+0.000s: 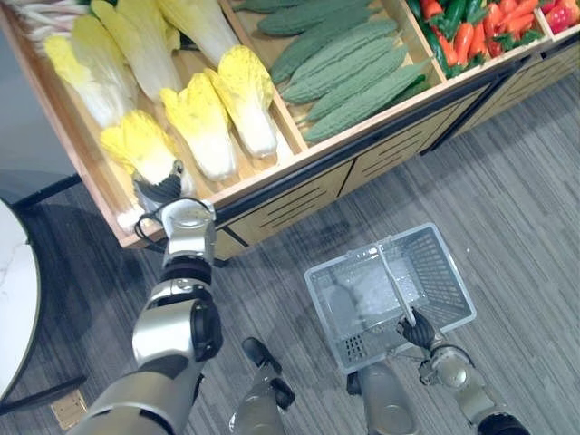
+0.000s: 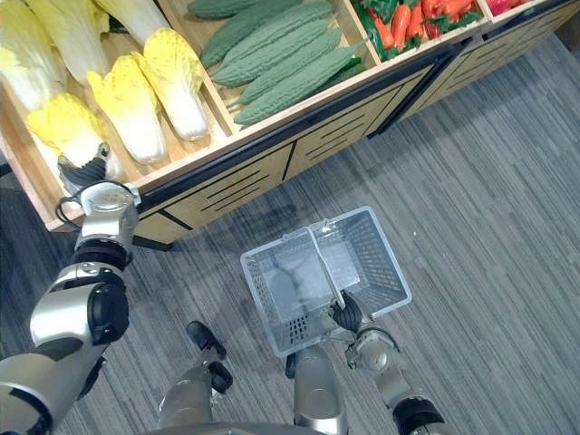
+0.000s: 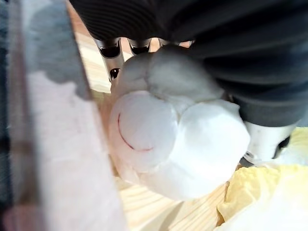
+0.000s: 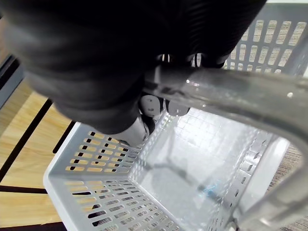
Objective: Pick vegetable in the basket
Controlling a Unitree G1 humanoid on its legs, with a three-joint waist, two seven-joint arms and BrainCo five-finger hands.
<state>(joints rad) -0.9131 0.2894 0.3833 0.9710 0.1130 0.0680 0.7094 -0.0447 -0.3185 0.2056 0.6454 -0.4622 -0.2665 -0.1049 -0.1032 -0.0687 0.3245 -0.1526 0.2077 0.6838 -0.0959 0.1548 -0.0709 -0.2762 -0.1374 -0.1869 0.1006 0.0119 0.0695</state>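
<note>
Contact is noted at the lower left corner of the light wooden display stand (image 1: 299, 172). Your left hand (image 1: 161, 188) sits on the white stem end of a pale-yellow napa cabbage (image 1: 138, 143), with its fingers (image 3: 114, 50) on one side and the thumb on the other, curled about that end. The likely reason is that the stem is the firm, narrow part, whereas the leaves would crush. The cabbage lies in its compartment and shows no sign of being lifted.

Your right hand (image 2: 347, 314), at lower centre, is closed round the clear bar handle (image 4: 231, 96) of the grey latticed plastic basket (image 1: 362, 349). The basket is empty, mouth up, over the grey striped carpet (image 1: 507, 181) and well apart from the stand, so it appears ready to receive.

Obstructions:
- The stand's side board (image 3: 57, 159) is just beside the stem end.
- A neighbouring yellow cabbage (image 1: 201, 127) lies close alongside.
- The raised front rim stands between cabbage and basket, so you would need to lift clear of it.

The long green bitter gourds (image 1: 353, 72) in the next compartment and the red and green peppers (image 1: 471, 32) at upper right should not interfere. A white round tabletop (image 1: 14, 299) sits at the left edge.
</note>
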